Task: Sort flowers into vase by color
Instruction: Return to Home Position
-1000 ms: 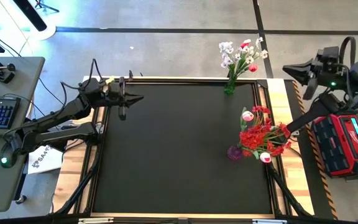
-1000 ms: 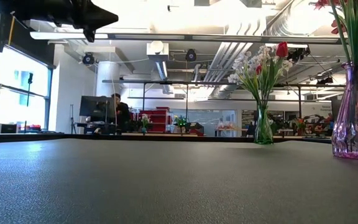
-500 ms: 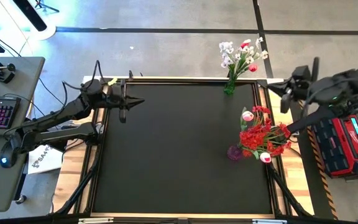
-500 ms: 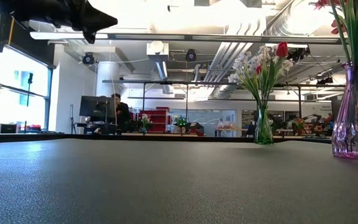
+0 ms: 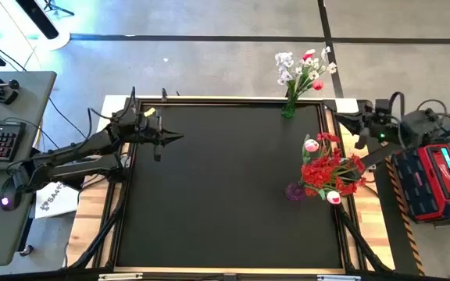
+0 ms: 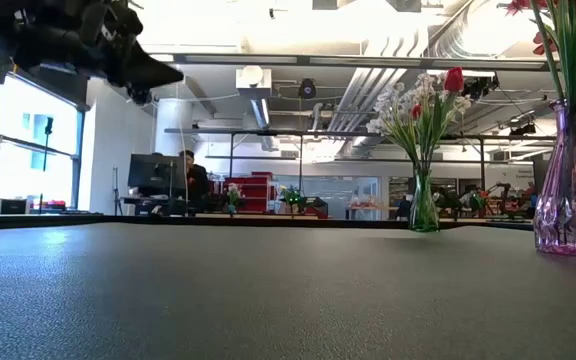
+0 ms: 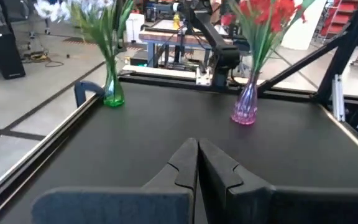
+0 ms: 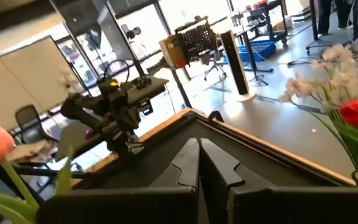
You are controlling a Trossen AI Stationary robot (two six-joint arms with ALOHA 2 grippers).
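Mat [image 5: 225,195] carried green vase [image 5: 288,112] and violet vase [image 5: 294,191]; left gripper [image 5: 180,138], right gripper [image 5: 342,117] pinched closed, empty, at its edges; only low view showed ceiling ducts [image 6: 468,35]

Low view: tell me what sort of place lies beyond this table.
Probably an open-plan robotics lab or workshop: exposed ceiling ducts, a person at a monitor, and more workbenches across the floor.

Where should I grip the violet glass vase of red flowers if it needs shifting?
Probably the narrow neck of the violet glass vase, above its flared body, jaws level, coming from the middle of the black table. The red flowers fan out overhead and lean toward the right edge, so a top approach is blocked; the middle side looks open.
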